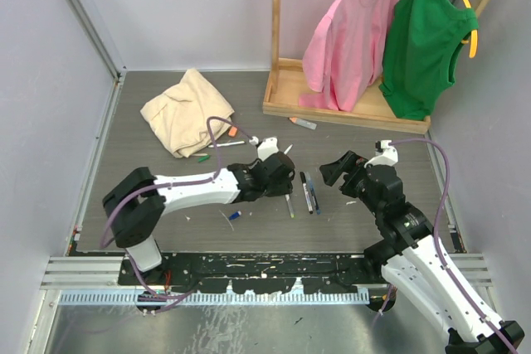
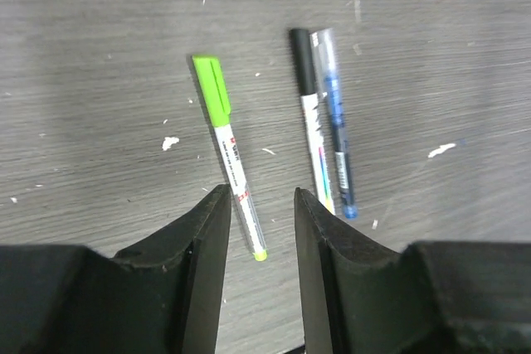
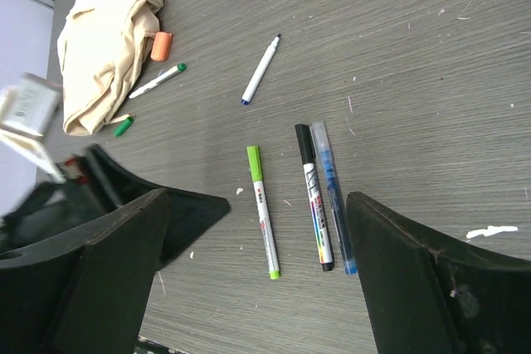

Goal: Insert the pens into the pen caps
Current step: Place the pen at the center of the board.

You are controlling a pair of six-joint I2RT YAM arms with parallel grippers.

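Three capped pens lie side by side on the grey table. They are a white pen with a lime-green cap (image 2: 228,151) (image 3: 263,209) (image 1: 289,205), a white pen with a black cap (image 2: 311,122) (image 3: 314,205) and a blue pen with a clear cap (image 2: 336,138) (image 3: 334,196). My left gripper (image 2: 261,192) (image 1: 282,173) hovers over the green pen's rear end with its jaws apart, holding nothing. My right gripper (image 3: 257,196) (image 1: 332,172) stands wide open above the three pens. Further back lie a blue-tipped pen (image 3: 260,70), a green-tipped pen (image 3: 158,80), an orange cap (image 3: 161,46) and a green cap (image 3: 124,127); a blue cap (image 1: 235,215) lies to the left of the three pens.
A crumpled beige cloth (image 1: 187,109) lies at the back left. A wooden clothes rack (image 1: 332,109) with a pink and a green garment stands at the back right. An orange-ended pen (image 1: 302,123) lies in front of the rack's base. Walls close in on both sides.
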